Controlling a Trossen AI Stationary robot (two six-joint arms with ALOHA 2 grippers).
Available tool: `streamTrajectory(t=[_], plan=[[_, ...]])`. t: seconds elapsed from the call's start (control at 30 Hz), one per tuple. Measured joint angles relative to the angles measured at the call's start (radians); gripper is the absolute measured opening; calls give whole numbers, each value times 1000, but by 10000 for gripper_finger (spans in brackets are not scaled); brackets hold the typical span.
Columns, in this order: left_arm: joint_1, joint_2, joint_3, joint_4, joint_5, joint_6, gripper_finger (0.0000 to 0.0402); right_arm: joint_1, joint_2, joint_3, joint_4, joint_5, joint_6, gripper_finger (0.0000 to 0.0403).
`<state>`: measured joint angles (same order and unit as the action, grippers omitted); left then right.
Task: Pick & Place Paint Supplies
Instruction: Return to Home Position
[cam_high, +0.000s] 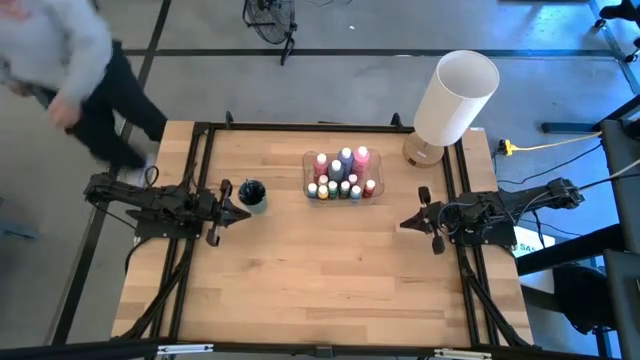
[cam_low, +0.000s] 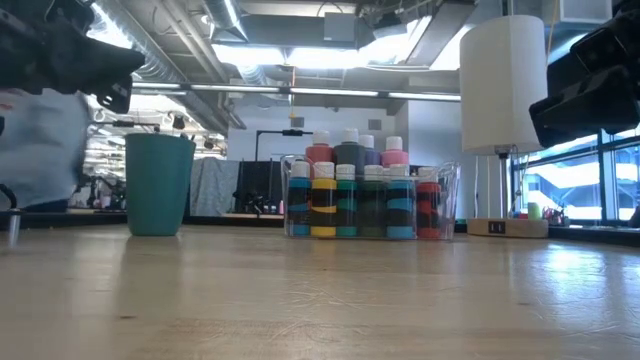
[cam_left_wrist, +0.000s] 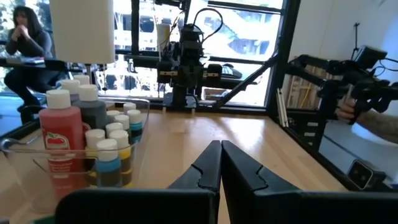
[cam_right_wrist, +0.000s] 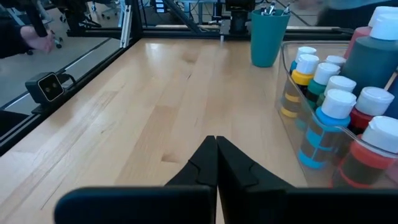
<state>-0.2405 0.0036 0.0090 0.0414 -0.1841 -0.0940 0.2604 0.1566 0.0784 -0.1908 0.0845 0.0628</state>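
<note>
The paint bottles (cam_high: 342, 176) stand upright and packed close inside the clear bin (cam_low: 449, 205), at the table's middle toward the far edge: taller pink, grey and purple ones at the back, small white-capped ones in front. The brushes (cam_right_wrist: 268, 10) stand in the green cup (cam_low: 158, 190), beside the bin on the left arm's side and apart from it. Nothing of the task lies loose on the table (cam_high: 300, 280). The bottles are judged light, stiff and smooth-walled. The round body below the cap is the likely hold, since the cap gives a narrow, slippery purchase. The tight packing leaves little room for fingers between neighbours, so the outer rows are the accessible ones. The brushes are judged thin, light and prone to roll, so they are best pinched mid-handle. The left gripper (cam_left_wrist: 220, 144) is near the cup with its fingers pressed together and empty. The right gripper (cam_right_wrist: 216, 139) is at the table's right side, well apart from the bin, likewise closed on nothing. The near half of the table is open room. The white lamp (cam_high: 455, 95) at the far right corner and the frame rails along both sides limit sideways travel.
</note>
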Motion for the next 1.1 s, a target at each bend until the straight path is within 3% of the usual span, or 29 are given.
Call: streamTrajectory(t=[1.1], plan=[[0, 1, 0, 0, 2, -16, 8, 0, 0, -1, 0, 0, -3, 1]])
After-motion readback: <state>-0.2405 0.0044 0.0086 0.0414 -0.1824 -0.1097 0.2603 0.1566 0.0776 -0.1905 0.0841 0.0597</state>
